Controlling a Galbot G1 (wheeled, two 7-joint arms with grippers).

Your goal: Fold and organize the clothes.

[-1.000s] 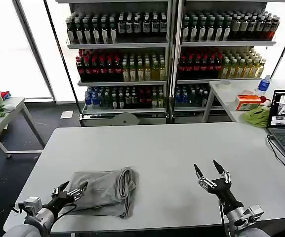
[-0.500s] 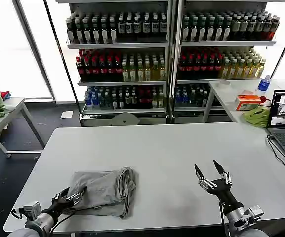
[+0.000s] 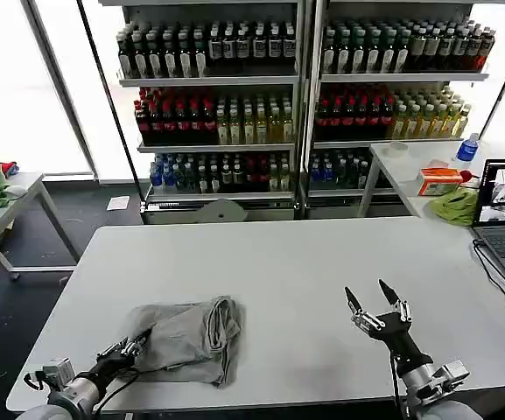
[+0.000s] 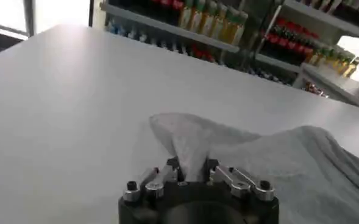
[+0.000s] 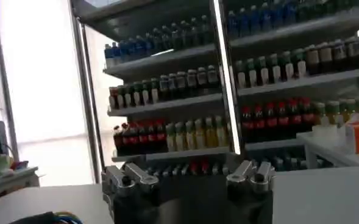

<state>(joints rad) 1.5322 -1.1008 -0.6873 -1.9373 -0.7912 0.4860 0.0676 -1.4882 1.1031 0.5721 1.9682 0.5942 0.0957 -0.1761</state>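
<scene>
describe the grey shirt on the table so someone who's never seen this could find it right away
On the big white table before the drink shelves, look to the near left corner. The grey shirt lies there folded into a rough rectangle, its corner pinched by the left gripper. It is the only cloth on this table.

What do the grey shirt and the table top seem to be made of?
The grey shirt looks like soft knit cotton or a cotton blend, matte: it lies in loose folds and bunches limply where the left gripper pinches it. The table looks like smooth, pale grey laminate or painted board, with a faint sheen. Neither is certain from looks alone.
</scene>
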